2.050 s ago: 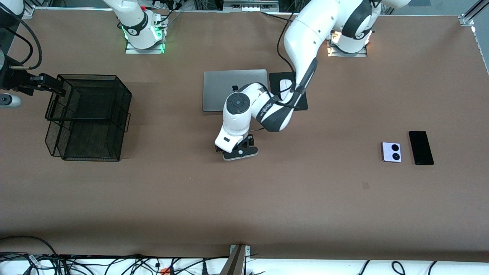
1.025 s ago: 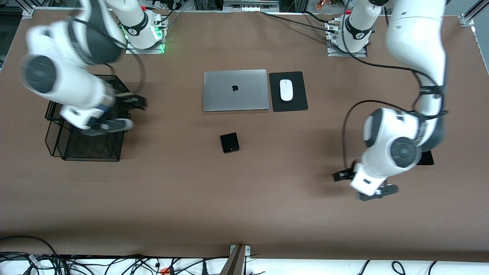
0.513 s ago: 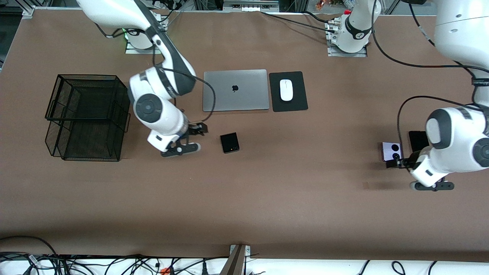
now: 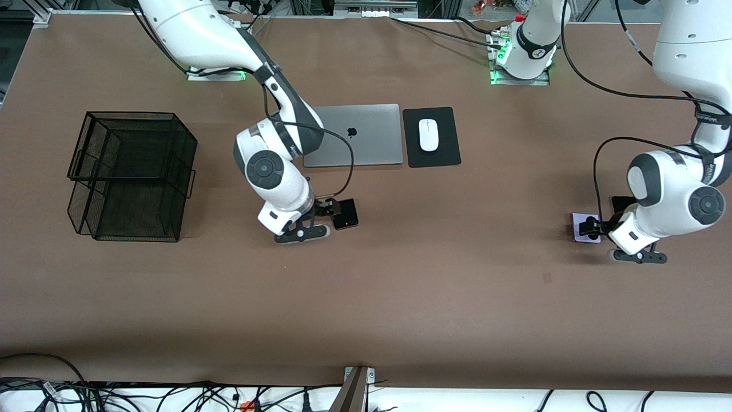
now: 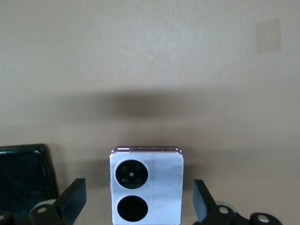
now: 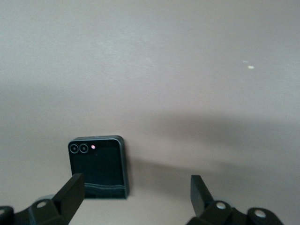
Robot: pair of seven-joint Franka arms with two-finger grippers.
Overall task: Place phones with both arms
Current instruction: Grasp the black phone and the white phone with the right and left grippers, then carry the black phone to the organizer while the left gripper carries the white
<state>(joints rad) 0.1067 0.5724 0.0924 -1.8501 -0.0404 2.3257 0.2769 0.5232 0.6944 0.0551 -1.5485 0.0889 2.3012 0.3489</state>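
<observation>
A black wire-mesh basket (image 4: 128, 171) stands at the right arm's end of the brown table (image 4: 400, 297). The right gripper (image 4: 320, 220) hangs low with jaws spread; the small squarish black flip phone (image 4: 346, 214) lies flat just off its fingertips, nearer one finger than the other in the right wrist view (image 6: 99, 167), where two ringed lenses and a red dot show. A closed grey laptop (image 4: 366, 134) bears an apple logo; a white mouse (image 4: 428, 134) sits on a black pad (image 4: 452, 137). The left gripper (image 4: 595, 229), jaws spread, straddles the lavender flip phone with two black circles (image 5: 145, 185). The long glossy black slab phone (image 5: 23, 178) lies beside it, outside one finger.
</observation>
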